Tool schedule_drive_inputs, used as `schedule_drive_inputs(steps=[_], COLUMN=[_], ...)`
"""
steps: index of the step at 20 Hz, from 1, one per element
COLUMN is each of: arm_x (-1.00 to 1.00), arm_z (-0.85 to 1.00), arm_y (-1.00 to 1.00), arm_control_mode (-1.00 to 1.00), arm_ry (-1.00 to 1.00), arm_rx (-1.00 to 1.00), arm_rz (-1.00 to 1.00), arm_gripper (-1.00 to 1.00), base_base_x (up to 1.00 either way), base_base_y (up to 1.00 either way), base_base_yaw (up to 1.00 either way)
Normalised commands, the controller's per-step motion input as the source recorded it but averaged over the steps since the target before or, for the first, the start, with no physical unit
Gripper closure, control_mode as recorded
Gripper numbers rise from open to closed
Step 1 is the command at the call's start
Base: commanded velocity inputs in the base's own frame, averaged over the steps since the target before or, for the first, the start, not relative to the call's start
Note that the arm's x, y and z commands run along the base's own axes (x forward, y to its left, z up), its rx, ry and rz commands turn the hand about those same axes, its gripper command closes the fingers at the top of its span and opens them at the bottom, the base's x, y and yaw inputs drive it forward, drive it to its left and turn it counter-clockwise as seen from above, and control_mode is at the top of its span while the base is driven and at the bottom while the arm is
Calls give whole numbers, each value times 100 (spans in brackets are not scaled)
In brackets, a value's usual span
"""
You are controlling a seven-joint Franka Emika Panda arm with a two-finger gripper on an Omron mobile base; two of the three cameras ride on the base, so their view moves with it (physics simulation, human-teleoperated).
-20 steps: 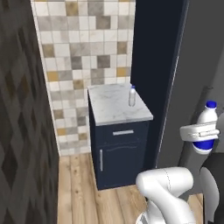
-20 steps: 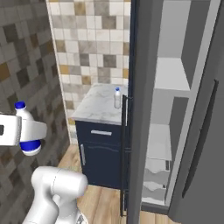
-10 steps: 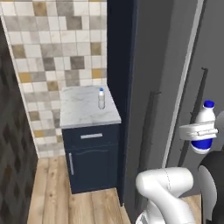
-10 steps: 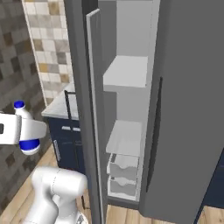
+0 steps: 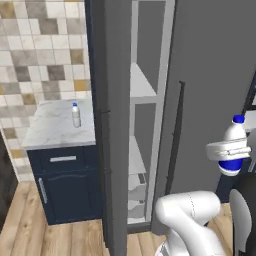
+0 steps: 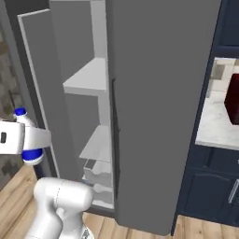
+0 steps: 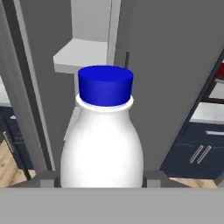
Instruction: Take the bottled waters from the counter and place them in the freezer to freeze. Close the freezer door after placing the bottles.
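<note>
My gripper (image 5: 228, 150) is shut on a whitish bottled water (image 5: 233, 148) with a blue cap and a dark-blue band, held upright to the right of the freezer (image 5: 144, 95). From the other side, the gripper (image 6: 19, 138) and its bottle (image 6: 29, 154) hang left of the open freezer door (image 6: 41, 88). In the hand view the bottle (image 7: 103, 148) stands close in front, with a freezer shelf (image 7: 83, 54) behind it. A second small bottle (image 5: 76, 115) stands on the marble counter (image 5: 50, 131). The freezer door (image 5: 115, 150) is swung open, edge-on between counter and shelves.
Light grey shelves (image 6: 91, 77) and white drawers (image 6: 98, 170) sit inside the open compartment. A closed dark grey door (image 6: 161, 107) with a thin black handle stands to its right. Navy cabinets (image 6: 210, 191) and a dark red object (image 6: 232, 99) lie further right.
The whole picture has swung from the counter to the open freezer, so the base has moved. The bottle stays in the gripper at the same place in view.
</note>
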Motion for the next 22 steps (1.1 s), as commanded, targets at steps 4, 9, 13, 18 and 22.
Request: schedule_drive_inputs(steps=[4,9,13,18,22], arm_x=[0,0,0,0,0], arm_z=[0,0,0,0,0], arm_y=[0,0,0,0,0], arm_control_mode=[100,100,100,100,100], arm_ry=[0,0,0,0,0], arm_rx=[0,0,0,0,0], arm_rz=[0,0,0,0,0], arm_gripper=[100,100,100,100,100], base_base_x=[40,56,37,26,39], base_base_y=[-55,-39,-21,0,11], base_base_yaw=[22,27,18,5,0])
